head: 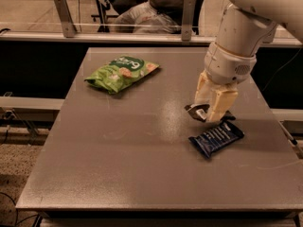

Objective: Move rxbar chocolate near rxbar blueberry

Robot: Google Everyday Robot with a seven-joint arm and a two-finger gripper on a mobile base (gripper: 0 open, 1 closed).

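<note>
The rxbar blueberry [217, 137] is a dark blue wrapper with white lettering, lying flat on the grey table [142, 164] at the right. My gripper [209, 109] hangs from the white arm just above and behind it. Its pale fingers [221, 104] are opening around the rxbar chocolate [199, 112], a small black wrapper with a white label patch that sticks out to the left between them. The black bar is low over the table, a short gap from the blue bar's far edge.
A green snack bag [122, 72] lies at the table's far left. A metal rail with posts [64, 14] runs behind the table's far edge, and a seated person [156, 6] is beyond it. The table's right edge is close to the blue bar.
</note>
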